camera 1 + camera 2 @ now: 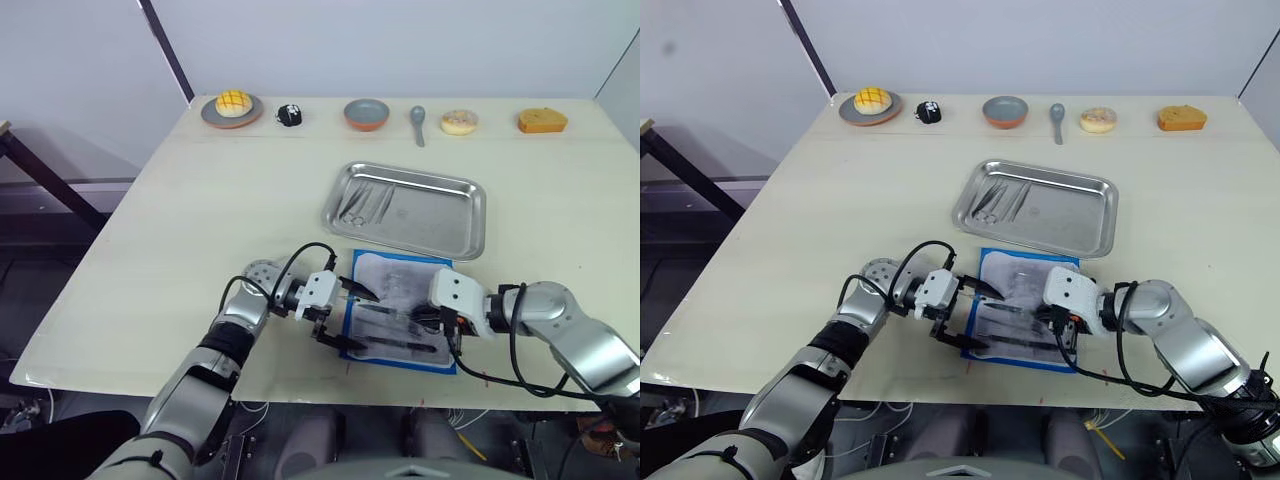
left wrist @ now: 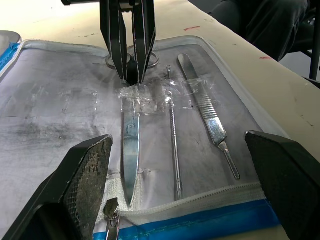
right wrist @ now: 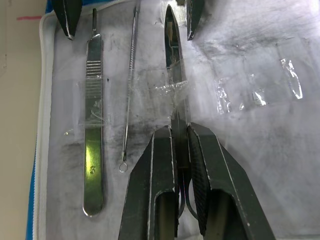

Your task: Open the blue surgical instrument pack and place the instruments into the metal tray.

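The blue surgical instrument pack lies open near the table's front edge, grey-white lining up. Three instruments lie in it under clear strips: scissors, a thin probe and a flat ridged handle. My right gripper is shut on the scissors just behind the blades. My left gripper is open at the pack's left edge, its fingers spread wide on either side of the instruments' tips. Behind the pack sits the metal tray, with a few instruments in its left part.
Along the far edge stand a plate with a yellow bun, a small black object, a round grey bowl, a grey spoon, a doughnut and an orange cake. The table's front edge runs just under the pack.
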Robot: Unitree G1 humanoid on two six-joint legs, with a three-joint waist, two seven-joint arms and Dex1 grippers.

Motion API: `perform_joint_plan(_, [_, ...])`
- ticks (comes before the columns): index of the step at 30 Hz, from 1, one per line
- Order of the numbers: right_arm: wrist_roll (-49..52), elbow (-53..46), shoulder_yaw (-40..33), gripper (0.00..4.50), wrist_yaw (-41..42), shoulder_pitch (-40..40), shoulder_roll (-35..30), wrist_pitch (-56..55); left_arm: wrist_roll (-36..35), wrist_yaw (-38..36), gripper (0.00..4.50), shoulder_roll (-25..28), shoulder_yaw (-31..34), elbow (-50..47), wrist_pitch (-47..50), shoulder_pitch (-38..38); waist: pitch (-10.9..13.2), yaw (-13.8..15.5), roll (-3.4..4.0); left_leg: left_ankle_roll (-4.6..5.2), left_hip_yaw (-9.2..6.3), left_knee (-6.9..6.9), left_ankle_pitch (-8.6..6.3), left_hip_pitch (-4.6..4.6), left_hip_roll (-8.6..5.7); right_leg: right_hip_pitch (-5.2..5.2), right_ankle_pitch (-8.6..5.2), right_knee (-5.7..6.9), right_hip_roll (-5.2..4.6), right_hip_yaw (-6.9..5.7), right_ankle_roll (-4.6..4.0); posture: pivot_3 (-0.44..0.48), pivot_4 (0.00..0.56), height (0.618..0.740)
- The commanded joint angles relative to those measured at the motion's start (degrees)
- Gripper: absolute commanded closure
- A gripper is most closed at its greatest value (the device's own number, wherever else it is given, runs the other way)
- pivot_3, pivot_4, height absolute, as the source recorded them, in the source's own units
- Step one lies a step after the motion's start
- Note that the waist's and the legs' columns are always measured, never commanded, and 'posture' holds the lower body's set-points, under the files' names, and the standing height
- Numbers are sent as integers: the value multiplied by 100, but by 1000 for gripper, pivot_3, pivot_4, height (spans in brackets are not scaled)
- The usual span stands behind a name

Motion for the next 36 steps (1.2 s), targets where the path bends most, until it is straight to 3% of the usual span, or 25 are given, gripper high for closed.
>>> perform_joint_plan(1, [89, -539, 24, 4447, 109, -357, -200, 584, 551, -52, 0, -92, -399, 305, 0, 242, 0, 2, 0, 0, -1, 0, 0, -1, -1, 0, 0, 0, -1, -1, 1, 0, 150, 740])
perform_joint_plan(12, [289, -1105, 375, 4447, 203, -1198, -515, 1718, 607, -10, 0, -135, -432, 333, -15, 271, 0, 3, 0, 2, -13, 1, -1, -7, -9, 1, -3, -3, -9, -12, 4, 0, 150, 740])
perform_joint_plan(20, [347, -1146, 394, 4447, 161, -1351, -699, 1870, 618, 23, 0, -162, -427, 366, -39, 275, 0, 6, 0, 3, -15, 1, -2, -8, -13, 1, -4, -4, -13, -14, 6, 0, 150, 740])
perform_joint_plan(29, [532, -1315, -301, 4447, 123, -623, -1130, 1551, 605, 11, 0, -179, -416, 387, -44, 295, 0, 13, 0, 4, -17, 1, -2, -8, -20, 1, -6, -3, -19, -14, 10, 0, 150, 740])
perform_joint_plan(36, [943, -1564, -1786, 4447, 400, 670, -1693, 1005, 626, 2, 0, -204, -415, 442, -59, 318, 1, 32, -2, 14, -23, 1, -6, -13, -46, 4, -14, -1, -49, -22, 24, 0, 150, 740])
